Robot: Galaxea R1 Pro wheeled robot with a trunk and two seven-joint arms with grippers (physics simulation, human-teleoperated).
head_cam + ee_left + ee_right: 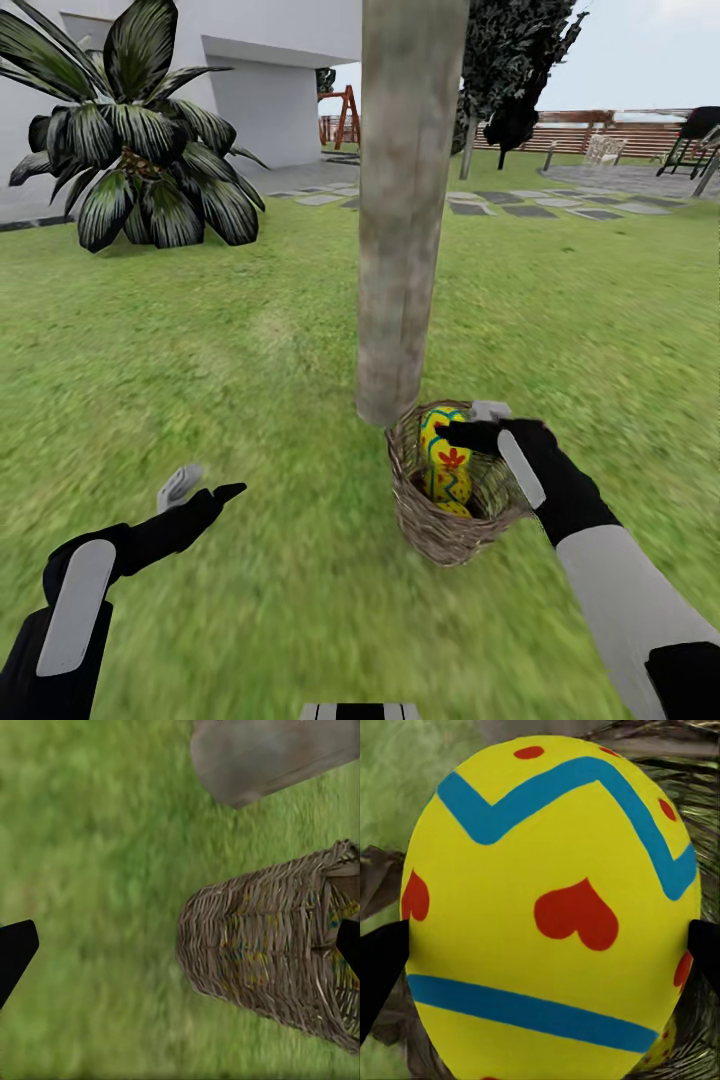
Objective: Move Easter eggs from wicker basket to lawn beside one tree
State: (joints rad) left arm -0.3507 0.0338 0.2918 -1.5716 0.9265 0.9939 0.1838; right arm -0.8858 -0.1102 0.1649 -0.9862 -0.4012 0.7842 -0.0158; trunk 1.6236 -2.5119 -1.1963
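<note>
The basket point(448, 500) sits on the lawn point(250, 380) close to the foot of the tree point(405, 200), whose straight grey-brown trunk rises just behind it. The right claw point(462, 432) reaches in over the basket's rim, and in the right wrist view its 2 dark fingertips point(381, 964) press against opposite sides of an egg point(551, 907), yellow with blue zigzag bands and red hearts, so it is closed around that egg inside the basket. In the head view the egg point(445, 460) stands upright in the basket. The left claw point(200, 487) hangs over bare grass well to the left of the basket, its fingers spread apart and holding nothing. A palm bush point(130, 140) and a white house point(260, 70) stand farther back.
</note>
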